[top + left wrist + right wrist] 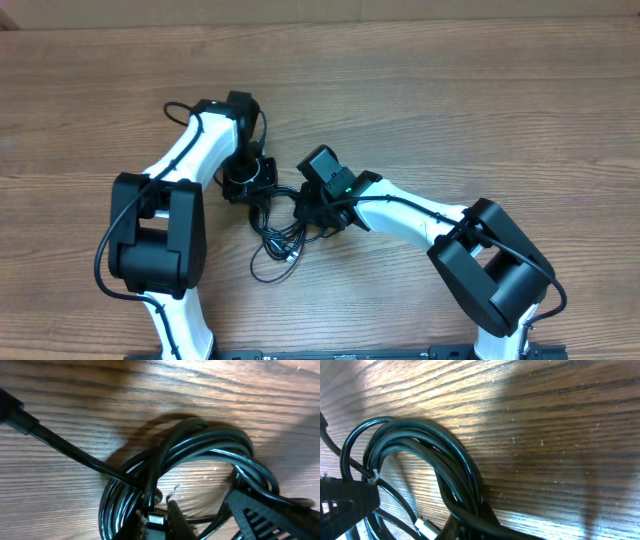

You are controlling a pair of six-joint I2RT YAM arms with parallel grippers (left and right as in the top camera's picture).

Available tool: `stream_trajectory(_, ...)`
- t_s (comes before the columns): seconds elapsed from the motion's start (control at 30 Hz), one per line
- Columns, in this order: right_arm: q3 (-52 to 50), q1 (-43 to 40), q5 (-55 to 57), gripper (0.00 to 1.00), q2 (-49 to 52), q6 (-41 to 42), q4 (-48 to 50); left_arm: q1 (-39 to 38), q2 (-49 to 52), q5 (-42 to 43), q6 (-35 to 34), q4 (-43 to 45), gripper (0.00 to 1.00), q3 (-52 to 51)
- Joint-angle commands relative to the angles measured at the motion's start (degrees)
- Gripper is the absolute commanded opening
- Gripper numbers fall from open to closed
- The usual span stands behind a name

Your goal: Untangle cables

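Overhead view: the cables (278, 235) lie as one black tangle on the wooden table (450, 90), directly under the left gripper (250, 185) and spilling in loose loops toward its arm's base side. The right gripper (318, 208) sits just beside the left gripper, on the far side of the same tangle, so I see the cords bunched between the two. Left wrist view: several glossy strands of the cables (210, 442) curve in a tight loop ahead of the left gripper's fingers (176, 519). The fingers are pressed together, and strands run down into them, with a small silvery shine on the cable at their tip. Right wrist view: the cables (420, 435) arch in a bundle and descend against the right gripper's fingers (470, 527), which are likewise pressed together. The bundle touches them, but I cannot tell whether any strand is actually pinched there.
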Motion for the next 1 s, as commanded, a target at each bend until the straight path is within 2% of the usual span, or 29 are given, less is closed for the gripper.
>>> stream_trajectory(0.0, 0.90, -0.26, 1.05, 0.04, 0.72, 0.07, 0.39, -1.70, 0.74, -2.38, -0.42, -0.39, 0.04, 0.74)
stream_trajectory(0.2, 0.90, -0.26, 1.05, 0.04, 0.72, 0.04, 0.37, -4.28, 0.74, -2.51, 0.26, -0.42, 0.04, 0.74)
stream_trajectory(0.27, 0.90, -0.26, 1.05, 0.04, 0.72, 0.04, 0.37, -4.74, 0.74, -2.54, 1.25, -0.44, 0.08, 0.74)
stream_trajectory(0.3, 0.90, -0.26, 1.05, 0.04, 0.72, 0.04, 0.37, -4.81, 0.74, -2.64, 1.40, -0.37, 0.11, 0.74)
stream_trajectory(0.4, 0.90, -0.26, 1.05, 0.04, 0.72, 0.04, 0.37, -4.39, 0.74, -3.30, 1.33, -0.35, 0.28, 1.07)
stream_trajectory(0.5, 0.90, -0.26, 1.05, 0.04, 0.72, 0.04, 0.37, -3.10, 0.72, -3.32, 1.36, -2.78, 0.39, 3.28)
stream_trajectory(0.6, 0.90, -0.26, 1.05, 0.04, 0.72, 0.04, 0.37, -2.21, 0.72, -3.34, 1.66, -5.64, 0.39, 6.45)
stream_trajectory(0.67, 0.90, -0.26, 1.05, 0.04, 0.72, 0.04, 0.37, -2.10, 0.72, -3.34, 1.81, -7.28, 0.30, 9.18)
stream_trajectory(0.7, 0.90, -0.26, 1.05, 0.04, 0.72, 0.04, 0.37, -2.10, 0.72, -3.34, 1.77, -7.15, 0.29, 9.64)
stream_trajectory(0.87, 0.90, -0.26, 1.05, 0.04, 0.72, 0.04, 0.15, -2.25, 0.74, -5.66, 1.75, -5.14, 0.33, 9.42)
stream_trajectory(0.97, 0.90, -0.26, 1.05, 0.04, 0.72, 0.04, -0.02, -2.25, 0.76, -8.07, 1.73, -4.07, 0.30, 8.76)
